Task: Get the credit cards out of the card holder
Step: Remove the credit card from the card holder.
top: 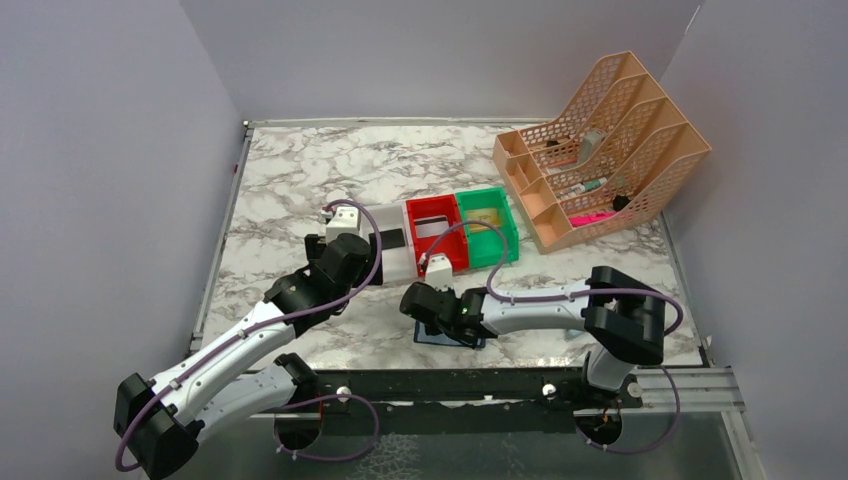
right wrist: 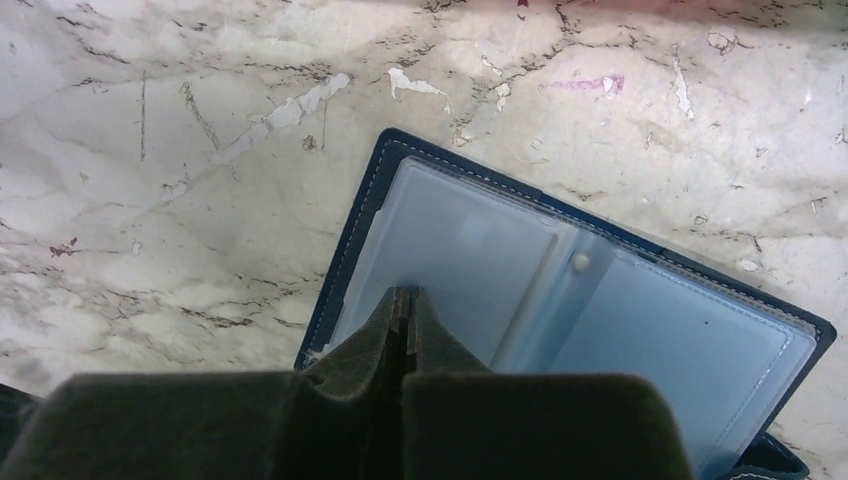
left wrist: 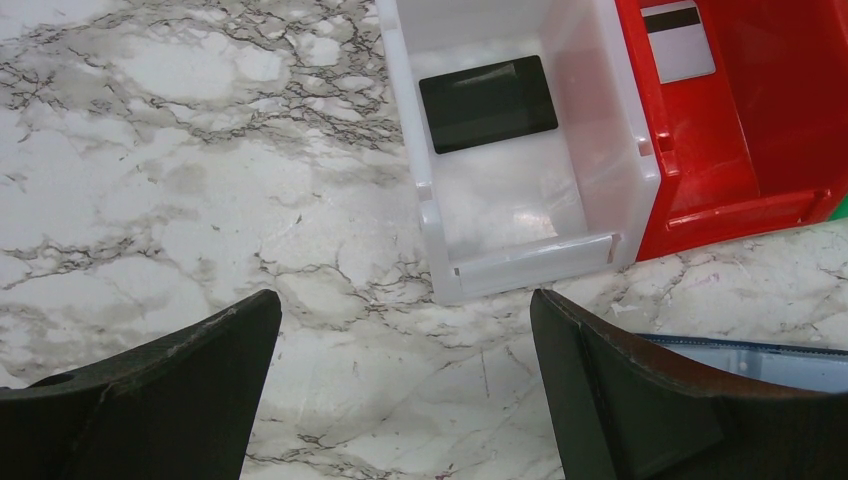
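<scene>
Overhead, two robot arms reached across a marble bench [top: 300,170]. The card holder [right wrist: 600,330] lay open and flat near the middle of the bench's near edge, its pale grey-blue sleeves facing up. Its sleeves looked bare, though a card behind the cloudy plastic could not be ruled out.

The right claw [right wrist: 403,295] was closed tight, fingertips pressed together over the holder's left sleeve. Whether they nipped the thin plastic could not be told. From this claw the holder spread forward and to the right, its long axis slanting to the right and back.

The left claw [left wrist: 402,300] hung spread wide and empty over bare marble, just in front of a white bin [left wrist: 530,262]. A corner of the holder showed to its right.

In a row of bins at mid-bench, a black card [left wrist: 487,102] lay in the white bin, a whitish card with a dark stripe [left wrist: 678,40] in the red bin [left wrist: 700,210], and a gold card [top: 483,214] in the green bin [top: 505,225].

The right arm was plainly the nearer one for any further work on the holder.
</scene>
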Robot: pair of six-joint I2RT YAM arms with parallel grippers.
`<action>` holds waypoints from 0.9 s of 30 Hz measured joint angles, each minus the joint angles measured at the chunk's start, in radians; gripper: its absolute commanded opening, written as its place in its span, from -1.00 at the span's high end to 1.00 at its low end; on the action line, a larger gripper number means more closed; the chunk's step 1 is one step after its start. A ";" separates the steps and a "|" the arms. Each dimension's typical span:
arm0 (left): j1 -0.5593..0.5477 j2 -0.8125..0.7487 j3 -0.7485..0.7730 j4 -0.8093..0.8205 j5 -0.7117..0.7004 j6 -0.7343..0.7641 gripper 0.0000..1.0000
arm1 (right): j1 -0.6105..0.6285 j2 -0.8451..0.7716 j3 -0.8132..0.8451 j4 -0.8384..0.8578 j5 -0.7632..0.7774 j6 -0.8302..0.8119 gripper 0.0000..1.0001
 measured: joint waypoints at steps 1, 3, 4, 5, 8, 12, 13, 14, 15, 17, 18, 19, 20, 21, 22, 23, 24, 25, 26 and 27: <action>0.000 0.000 0.000 0.000 0.000 0.000 -0.97 | 0.000 -0.001 0.001 -0.001 -0.002 -0.005 0.91; 0.000 0.000 0.000 0.000 0.000 0.000 -0.97 | 0.000 -0.003 0.006 -0.014 -0.008 -0.021 0.78; 0.000 0.000 0.000 0.000 0.000 0.000 -0.97 | 0.000 -0.006 0.010 -0.027 -0.008 -0.029 0.69; 0.000 0.000 0.000 0.000 0.000 0.000 -0.97 | 0.000 -0.012 0.011 -0.041 -0.008 -0.036 0.58; 0.000 0.000 -0.001 0.000 0.000 0.000 -0.97 | 0.000 -0.057 0.011 -0.081 -0.008 -0.053 0.23; 0.002 0.000 -0.001 0.000 0.000 -0.002 -0.98 | 0.000 -0.132 0.004 -0.085 -0.013 -0.064 -0.13; 0.002 0.000 -0.001 0.000 0.000 -0.003 -0.98 | 0.000 -0.140 0.002 -0.085 -0.017 -0.063 -0.15; 0.003 0.000 -0.001 0.000 0.000 -0.003 -0.98 | 0.000 -0.139 0.002 -0.085 -0.023 -0.061 -0.17; 0.004 0.000 -0.001 0.000 0.000 -0.003 -0.98 | 0.000 -0.133 0.002 -0.086 -0.030 -0.059 -0.18; 0.006 0.000 -0.001 0.000 0.000 -0.003 -0.97 | 0.000 -0.114 0.002 -0.085 -0.041 -0.055 -0.22; 0.006 0.000 -0.001 0.000 0.000 -0.003 -0.98 | 0.000 -0.101 0.002 -0.085 -0.047 -0.051 -0.22; 0.006 0.000 -0.001 0.000 0.000 -0.003 -0.98 | 0.000 -0.085 0.002 -0.085 -0.051 -0.047 -0.22; 0.006 0.000 -0.001 0.000 0.000 -0.003 -0.98 | 0.000 -0.067 0.002 -0.086 -0.053 -0.040 -0.22; 0.006 0.000 -0.001 0.000 0.000 -0.003 -0.97 | 0.000 -0.048 0.002 -0.087 -0.053 -0.035 -0.22; 0.006 0.000 -0.001 0.000 0.000 -0.003 -0.98 | 0.000 -0.026 0.004 -0.092 -0.053 -0.029 -0.22; 0.006 0.000 -0.001 0.000 0.000 -0.003 -0.98 | 0.000 -0.008 0.010 -0.093 -0.052 -0.015 -0.19; 0.006 0.000 -0.001 0.000 0.000 -0.003 -0.97 | 0.000 -0.001 0.026 -0.097 -0.051 -0.013 -0.14; 0.006 0.000 -0.001 0.000 0.000 -0.003 -0.98 | 0.000 0.009 0.037 -0.097 -0.052 -0.008 -0.04; 0.006 0.000 -0.001 0.000 0.000 -0.003 -0.97 | 0.000 0.021 0.044 -0.095 -0.052 -0.005 0.06; 0.006 0.000 -0.001 0.000 0.000 -0.003 -0.97 | 0.000 0.026 0.051 -0.096 -0.050 0.000 0.17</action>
